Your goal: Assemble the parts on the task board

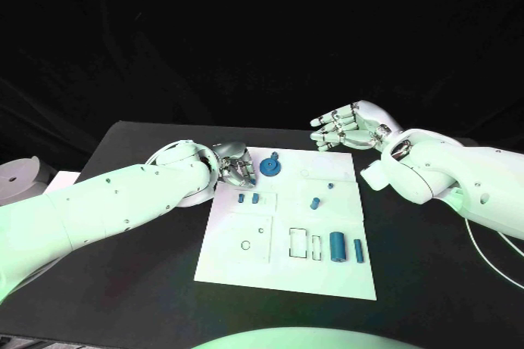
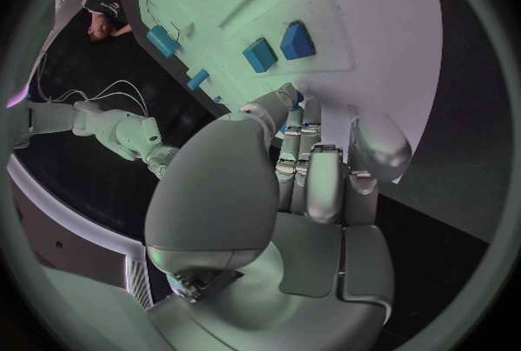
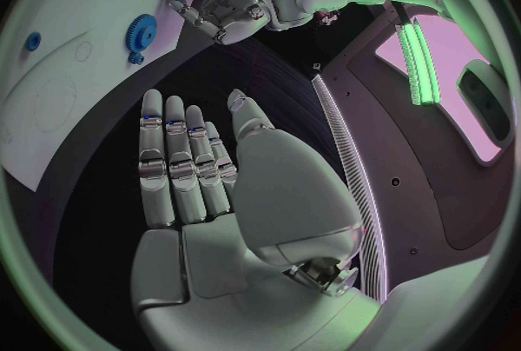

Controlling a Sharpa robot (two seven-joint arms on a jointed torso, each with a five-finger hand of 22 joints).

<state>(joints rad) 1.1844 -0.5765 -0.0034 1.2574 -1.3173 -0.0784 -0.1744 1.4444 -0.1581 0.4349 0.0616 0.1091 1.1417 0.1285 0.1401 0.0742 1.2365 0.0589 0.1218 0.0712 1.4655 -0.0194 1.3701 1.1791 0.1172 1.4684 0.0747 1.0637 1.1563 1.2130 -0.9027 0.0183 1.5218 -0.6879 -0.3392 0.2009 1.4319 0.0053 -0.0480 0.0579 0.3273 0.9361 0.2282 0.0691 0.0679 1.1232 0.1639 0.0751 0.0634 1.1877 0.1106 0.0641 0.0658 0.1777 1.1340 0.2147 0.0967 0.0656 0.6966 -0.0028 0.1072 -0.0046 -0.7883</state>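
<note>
**Left hand at the board's far-left corner, most parts unplaced**

Left hand [image 1: 232, 169] down at the far-left corner of the task board [image 1: 246, 266], fingers curled inward beside the blue gear [image 1: 271, 166]; a small blue part seems to be pinched. From the left wrist view, fingertips [image 2: 291, 96] reaching the board's edge, a small blue part seen between them and the thumb. Right hand [image 1: 347, 126] lifted beyond the board's far-right corner, fingers close together and slightly bent, holding nothing; confirmed by the open palm [image 3: 201, 195] in the right wrist view.

On the board itself: gear lying at the far edge, just right of the left hand. Two small blue blocks [image 1: 247, 199] side by side toward the board's left, nearer than the gear. Two more small blue pieces [image 1: 319, 197] right of the board's middle. Two blue cylinders [image 1: 346, 247] lying side by side near the right edge, next to outlined rectangular slots [image 1: 297, 242] that look unfilled. A small ring outline [image 1: 246, 245] near the left, also apparently empty.

Judged early in the assembly: several slots open, cylinders and small pieces seemingly loose rather than seated. Likely step in hand: picking up or seating a small blue part. Left to do: nearly everything. Board centred on the black surface [image 1: 142, 144].
</note>
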